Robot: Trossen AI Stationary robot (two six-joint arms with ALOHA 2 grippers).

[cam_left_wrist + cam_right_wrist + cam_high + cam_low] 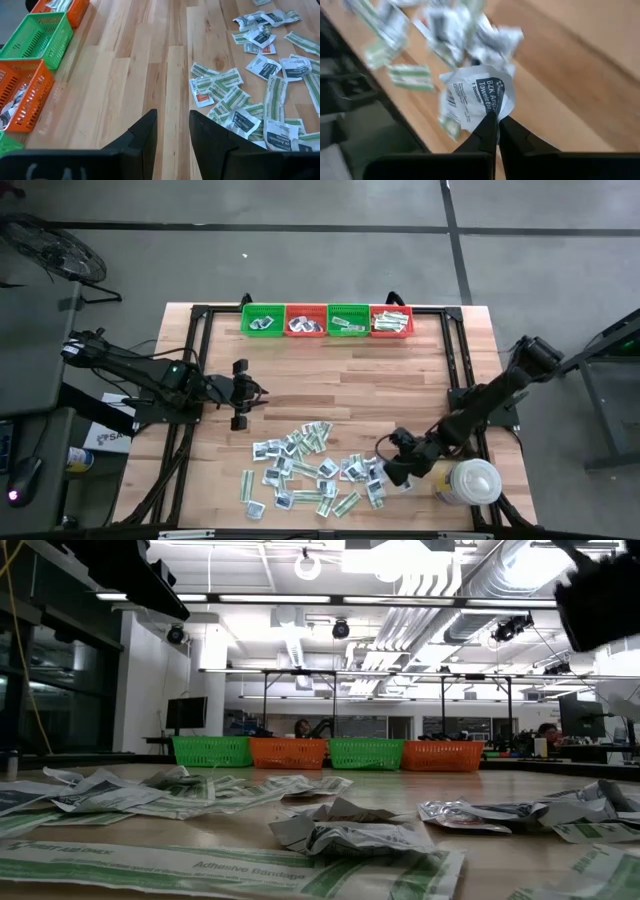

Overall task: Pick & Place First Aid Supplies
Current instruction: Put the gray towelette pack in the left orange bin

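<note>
Right gripper (pixel 496 116) clamped on a white towelette packet (pixel 475 95), at the pile's (pixel 300 465) right edge; white container (pixel 470 480) beside it. Left gripper (pixel 172 132) parted, empty, over bare table (pixel 135 75).

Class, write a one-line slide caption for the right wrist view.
Right gripper shut on a white towelette packet, lifted above the wooden table.

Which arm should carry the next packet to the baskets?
Right. The right gripper is shut on a white towelette packet, lifted above the pile. The left gripper holds nothing and hovers over bare table, beside the pile.
</note>
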